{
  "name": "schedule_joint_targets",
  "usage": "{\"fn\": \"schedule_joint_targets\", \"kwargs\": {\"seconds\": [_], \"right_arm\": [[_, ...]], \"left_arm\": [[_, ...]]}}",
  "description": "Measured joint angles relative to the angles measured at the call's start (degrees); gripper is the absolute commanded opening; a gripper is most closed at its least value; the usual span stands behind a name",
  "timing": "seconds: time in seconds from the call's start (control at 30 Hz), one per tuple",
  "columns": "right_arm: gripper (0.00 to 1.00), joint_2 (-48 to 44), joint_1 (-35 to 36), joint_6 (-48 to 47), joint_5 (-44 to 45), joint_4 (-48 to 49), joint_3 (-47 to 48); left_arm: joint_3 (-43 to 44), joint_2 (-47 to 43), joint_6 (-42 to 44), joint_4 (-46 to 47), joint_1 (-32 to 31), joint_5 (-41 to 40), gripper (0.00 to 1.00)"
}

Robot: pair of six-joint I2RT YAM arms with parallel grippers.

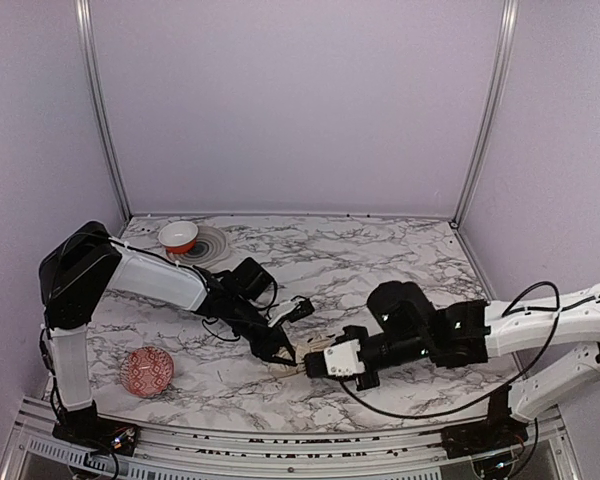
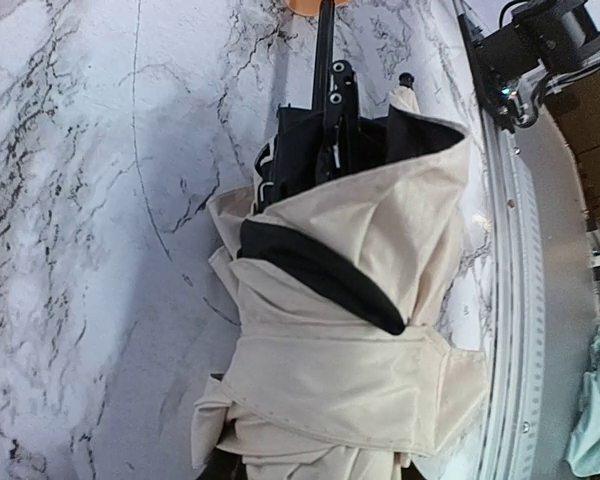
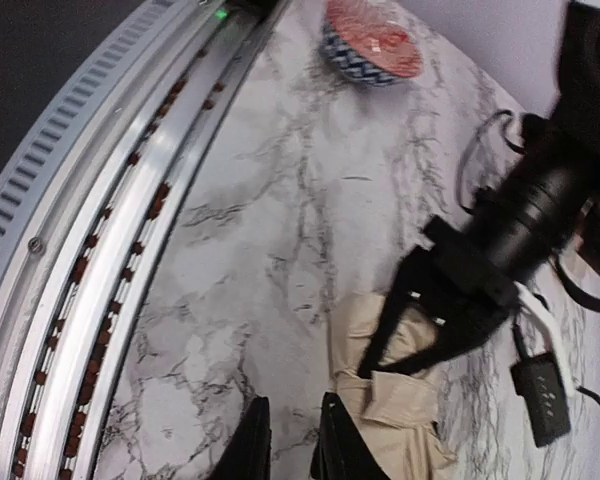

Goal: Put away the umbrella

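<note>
The umbrella [image 2: 350, 340], folded cream-beige fabric with a black strap, fills the left wrist view; its black shaft [image 2: 325, 60] runs to the top edge. It lies on the marble table near the front edge, mostly hidden in the top view [image 1: 307, 353]. My left gripper [image 1: 280, 348] is down on it, its black fingers [image 3: 382, 335] closed on the bunched fabric. My right gripper [image 3: 292, 445] is just beside the umbrella's end [image 3: 395, 425], jaws slightly apart with only table between them. In the top view the right gripper [image 1: 325, 362] faces the left one.
A red patterned ball-like bowl [image 1: 146, 371] sits at front left, also in the right wrist view [image 3: 372, 45]. A white and red bowl [image 1: 179, 236] stands on a grey plate at back left. The metal rail [image 3: 110, 230] runs along the front edge, close to the umbrella.
</note>
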Motion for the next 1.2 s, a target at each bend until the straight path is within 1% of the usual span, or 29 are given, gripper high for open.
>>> {"fn": "schedule_joint_targets", "kwargs": {"seconds": [0.03, 0.1, 0.17, 0.23, 0.27, 0.3, 0.33, 0.4, 0.43, 0.47, 0.57, 0.63, 0.7, 0.77, 0.87, 0.9, 0.97, 1.03, 1.1, 1.2], "right_arm": [[0.28, -1.6, -2.6, 2.3, -1.4, 0.3, 1.0], [0.42, -5.9, -9.0, 7.4, -3.7, 2.0, 2.3], [0.50, -10.3, -14.6, 12.1, -5.4, 3.7, 2.3], [0.59, -13.4, -18.7, 16.2, -6.8, 4.9, 2.3], [0.63, -14.7, -20.3, 18.3, -7.7, 5.4, 2.3], [0.68, -15.3, -21.9, 20.4, -8.5, 5.6, 2.4], [0.73, -15.4, -23.3, 22.2, -9.3, 5.4, 2.7], [0.83, -14.5, -25.9, 25.3, -11.1, 4.3, 4.0], [0.97, -13.7, -27.3, 26.6, -11.8, 3.6, 5.0], [0.99, -12.9, -28.3, 27.7, -12.4, 2.8, 6.2], [1.00, -10.4, -30.2, 29.0, -13.6, 0.2, 10.1], [1.00, -9.0, -30.4, 28.9, -14.5, -0.9, 12.5], [1.00, -6.9, -30.6, 27.9, -16.2, -2.1, 15.3], [0.97, -3.9, -30.7, 25.9, -18.0, -3.5, 18.8], [0.90, 3.2, -30.8, 20.1, -20.5, -6.2, 26.1], [0.89, 5.1, -30.8, 18.3, -20.9, -6.8, 27.8], [0.90, 9.7, -30.5, 14.1, -21.1, -8.8, 31.5], [0.91, 13.2, -29.5, 8.5, -20.0, -10.1, 32.6], [0.91, 15.7, -27.5, 2.5, -17.7, -11.9, 32.5], [0.87, 21.2, -21.9, -6.8, -15.1, -16.1, 34.2]], "left_arm": [[-0.1, -0.9, 0.9, -0.4, -0.6, -2.5, 0.06], [-0.4, -2.9, 2.7, -1.3, -1.8, -8.2, 0.27], [-0.5, -4.7, 4.7, -2.5, -3.1, -14.6, 0.43], [-0.1, -6.2, 6.7, -4.5, -4.6, -21.7, 0.56], [0.1, -6.6, 7.8, -5.5, -5.2, -24.5, 0.67], [0.1, -6.8, 8.5, -6.5, -5.7, -26.8, 0.86], [0.2, -7.0, 9.6, -7.1, -6.0, -28.1, 0.98], [0.2, -7.4, 11.2, -8.9, -6.3, -30.9, 0.99], [0.2, -7.7, 11.7, -9.5, -6.3, -31.8, 0.99], [0.1, -8.0, 12.3, -10.1, -6.3, -32.7, 0.99], [-0.5, -10.5, 14.2, -11.2, -6.0, -34.7, 0.99], [-1.6, -13.8, 15.3, -11.2, -5.9, -36.0, 0.99], [-3.0, -17.5, 16.1, -11.0, -5.9, -37.3, 0.99], [-4.9, -21.6, 16.4, -10.3, -5.9, -38.8, 0.99], [-8.5, -27.6, 16.1, -8.7, -5.9, -40.6, 0.99], [-9.6, -29.2, 15.8, -8.2, -5.9, -41.1, 0.99], [-12.4, -32.8, 14.2, -6.7, -5.4, -41.8, 0.99], [-15.3, -36.2, 11.5, -5.0, -4.7, -42.7, 0.99], [-17.7, -39.1, 8.8, -4.0, -4.0, -43.6, 0.99], [-21.9, -43.8, 4.3, -1.8, -3.1, -44.9, 0.99]]}}
